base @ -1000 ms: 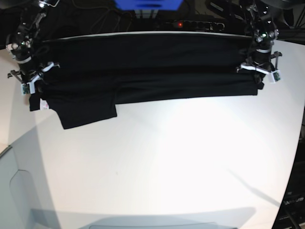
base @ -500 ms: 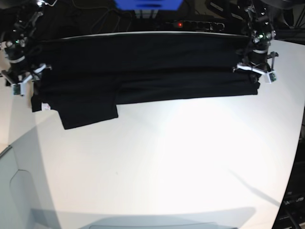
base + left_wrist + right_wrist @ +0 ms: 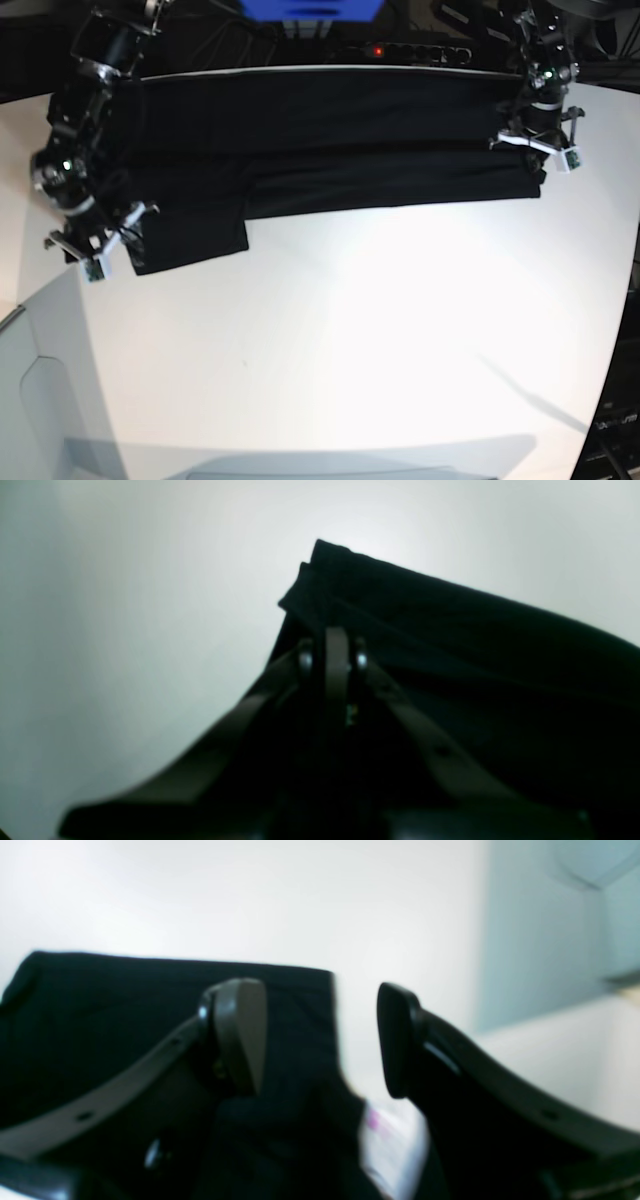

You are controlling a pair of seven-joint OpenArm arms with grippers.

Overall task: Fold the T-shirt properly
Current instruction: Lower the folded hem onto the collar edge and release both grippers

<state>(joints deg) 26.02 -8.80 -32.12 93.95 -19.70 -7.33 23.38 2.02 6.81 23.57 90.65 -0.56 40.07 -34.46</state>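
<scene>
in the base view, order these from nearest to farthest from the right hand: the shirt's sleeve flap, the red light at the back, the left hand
1. The sleeve flap of the T-shirt, right beside the right hand at the view's left.
2. The red light, at the back edge near the middle.
3. The left hand, at the shirt's far end on the view's right.
</scene>
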